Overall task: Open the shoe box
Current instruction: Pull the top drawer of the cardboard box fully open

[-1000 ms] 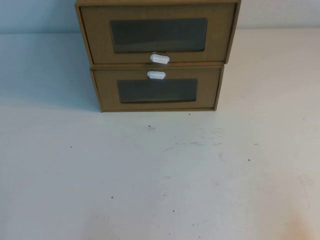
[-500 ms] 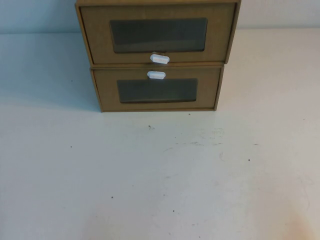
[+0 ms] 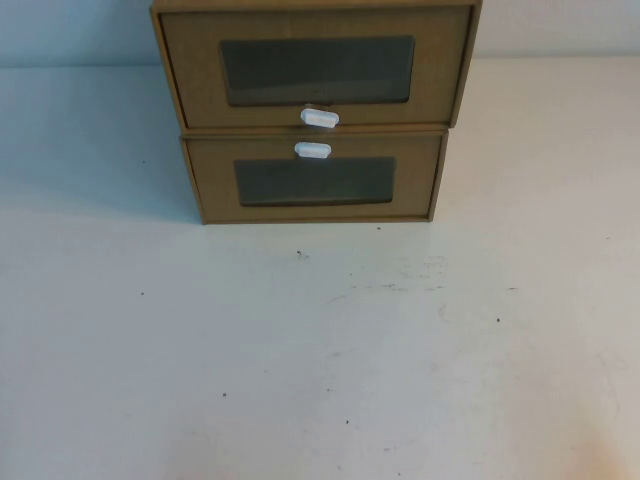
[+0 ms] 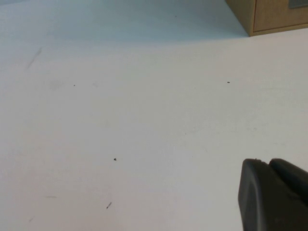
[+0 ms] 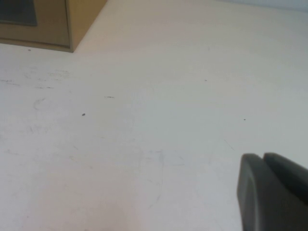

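Observation:
Two brown shoe boxes stand stacked at the back of the white table. The upper box and the lower box each have a dark window and a small white handle, one on the upper and one on the lower. Both fronts are closed. Neither arm shows in the high view. My left gripper hangs shut over bare table, far from the lower box's corner. My right gripper is shut too, with the box's other corner well away.
The white table stretches wide in front of the boxes, marked only by small dark specks and faint scuffs. A pale wall rises behind the boxes.

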Tool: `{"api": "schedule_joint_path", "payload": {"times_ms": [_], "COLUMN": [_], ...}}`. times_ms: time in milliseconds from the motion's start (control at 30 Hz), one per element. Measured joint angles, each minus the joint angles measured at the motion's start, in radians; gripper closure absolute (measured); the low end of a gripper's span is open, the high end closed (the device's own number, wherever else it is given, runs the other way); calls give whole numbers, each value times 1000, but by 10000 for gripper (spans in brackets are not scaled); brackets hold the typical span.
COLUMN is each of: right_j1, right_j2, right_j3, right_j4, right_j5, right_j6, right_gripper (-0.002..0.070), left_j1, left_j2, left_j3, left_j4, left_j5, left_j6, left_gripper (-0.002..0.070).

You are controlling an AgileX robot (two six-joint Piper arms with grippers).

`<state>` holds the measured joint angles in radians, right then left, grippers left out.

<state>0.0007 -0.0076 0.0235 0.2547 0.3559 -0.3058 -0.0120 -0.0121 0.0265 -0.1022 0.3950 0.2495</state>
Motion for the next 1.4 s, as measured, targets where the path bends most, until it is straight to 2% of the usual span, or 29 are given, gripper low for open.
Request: {"api": "schedule_joint_path", "payload": {"times_ms": [767,867,1100,1200,1400], "right_j1": [0,0,0,0,0], "right_j2": [0,0,0,0,0], "right_j3": [0,0,0,0,0], "right_j4": [0,0,0,0,0], "right_j5": [0,0,0,0,0], "right_j6": [0,0,0,0,0], "right_gripper": [690,690,690,690,690], "left_j1": [0,0,0,0,0], "left_j2": [0,0,0,0,0], "left_j3": [0,0,0,0,0], "left_j4": [-8,-126,-564,-617,-636], "left_j5": [-32,-68,-164,-196,-244], "left_j6": [-2,-51,-130,-132,-132], "left_gripper": [679,679,679,679,679]}}
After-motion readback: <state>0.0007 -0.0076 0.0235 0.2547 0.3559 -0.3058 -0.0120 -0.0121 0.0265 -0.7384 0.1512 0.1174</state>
